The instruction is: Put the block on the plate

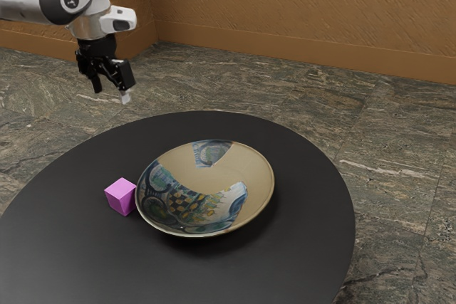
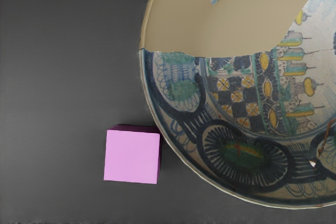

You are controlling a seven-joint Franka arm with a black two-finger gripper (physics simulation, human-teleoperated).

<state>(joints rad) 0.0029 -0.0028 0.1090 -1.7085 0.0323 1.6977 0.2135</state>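
Exterior view: on the round black table point(image 1: 64, 254), the small pink-purple cube block point(image 1: 121, 196) sits just beside the broad beige ceramic plate with blue painted patches point(image 1: 182, 169), toward the exterior view's left. Farther off, the black two-finger gripper point(image 1: 111, 90) hangs high above tabletop level, jaws wide and empty; descending, one finger may crowd the rim.

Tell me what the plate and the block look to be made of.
The plate looks like ceramic, perhaps glazed: smooth tan areas meet painted patterns along jagged, pottery-like breaks. The block looks smooth and matte, evenly pink with no visible grain; plastic or painted wood, I can't tell which.
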